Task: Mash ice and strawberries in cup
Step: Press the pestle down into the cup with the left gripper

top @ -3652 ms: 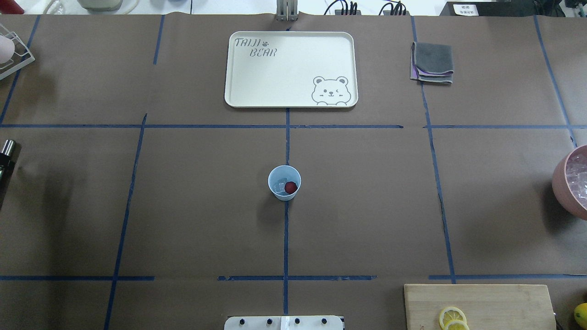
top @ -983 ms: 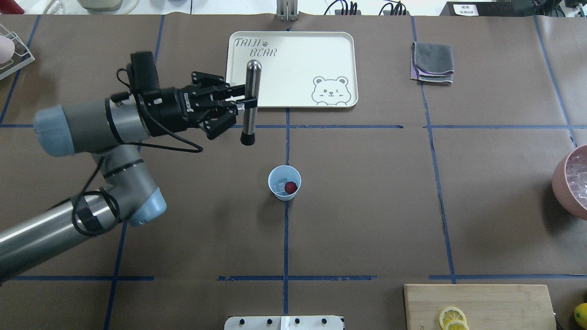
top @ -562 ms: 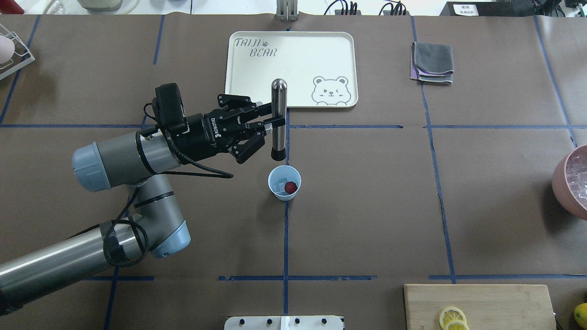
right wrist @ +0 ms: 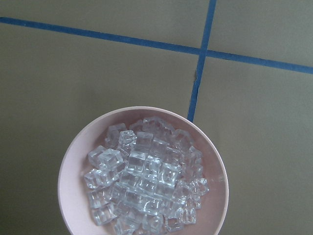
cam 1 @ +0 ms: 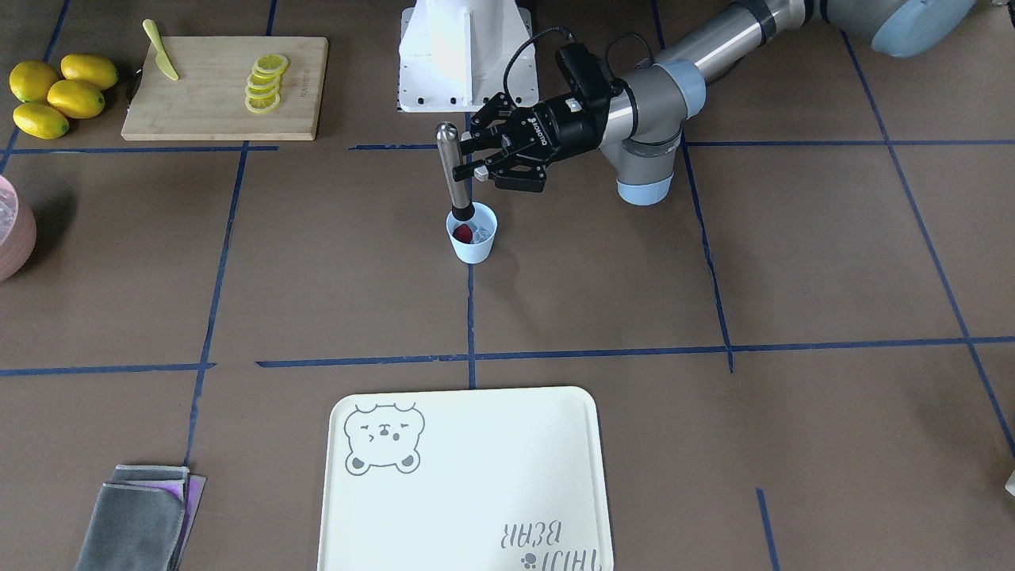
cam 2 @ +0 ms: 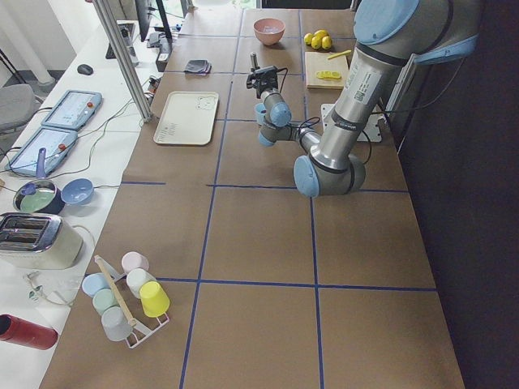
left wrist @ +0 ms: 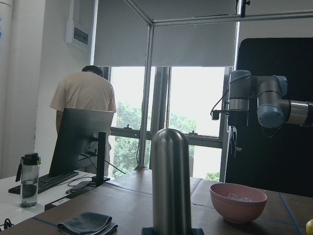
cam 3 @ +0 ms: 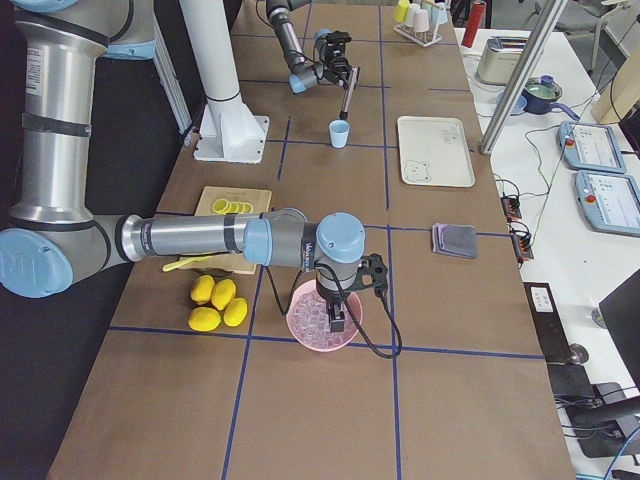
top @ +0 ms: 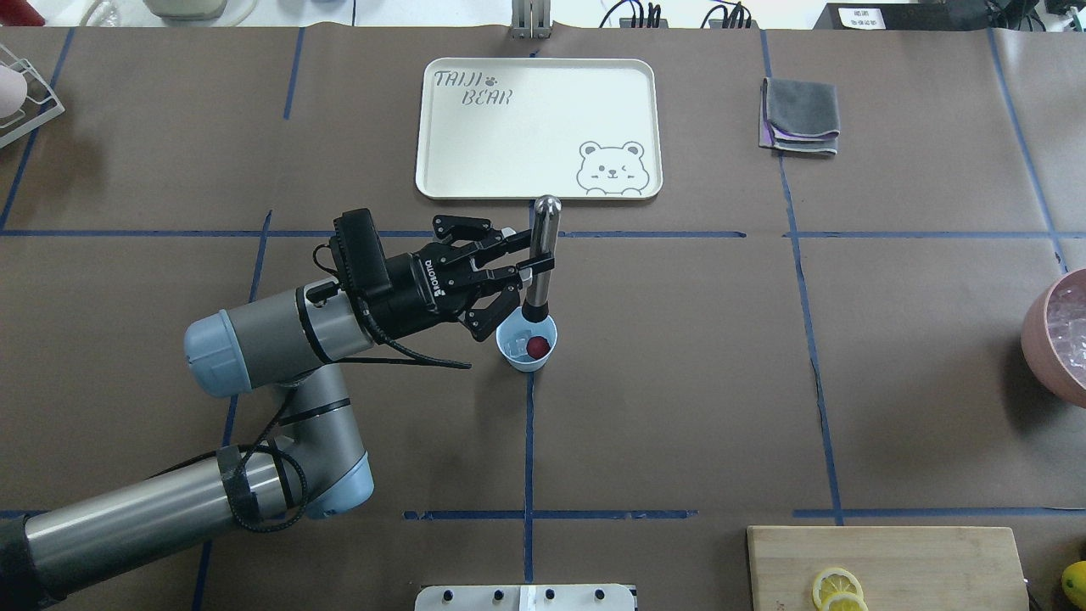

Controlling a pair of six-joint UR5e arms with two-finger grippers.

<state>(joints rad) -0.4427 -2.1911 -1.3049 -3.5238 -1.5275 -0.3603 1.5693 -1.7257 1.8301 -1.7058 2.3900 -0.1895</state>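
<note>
The pale blue cup (top: 512,330) (cam 1: 474,247) stands at the table's middle on a blue tape line. Inside it lie a red strawberry (top: 537,346) (cam 1: 462,235) and clear ice (top: 516,346). My left gripper (top: 529,271) (cam 1: 469,168) is shut on an upright steel muddler (top: 544,246) (cam 1: 452,166), whose black tip sits at the cup's mouth on its far side. The muddler's rounded top stands in the lower middle of the left wrist view (left wrist: 170,181). My right gripper (cam 3: 335,318) hangs over the pink bowl at the table's right end; I cannot tell whether it is open or shut.
A pink bowl (top: 1037,333) (right wrist: 71,166) heaped with ice cubes sits at the right edge. A cream bear tray (top: 475,127) lies beyond the cup, with a folded grey cloth (top: 802,114) to its right. A cutting board (top: 916,552) with lemon slices is near right, beside whole lemons (cam 1: 55,95).
My left arm came in from the left holding the muddler and carried it right and nearer, from beside the tray to the cup's mouth. The cup and its contents stayed put.
</note>
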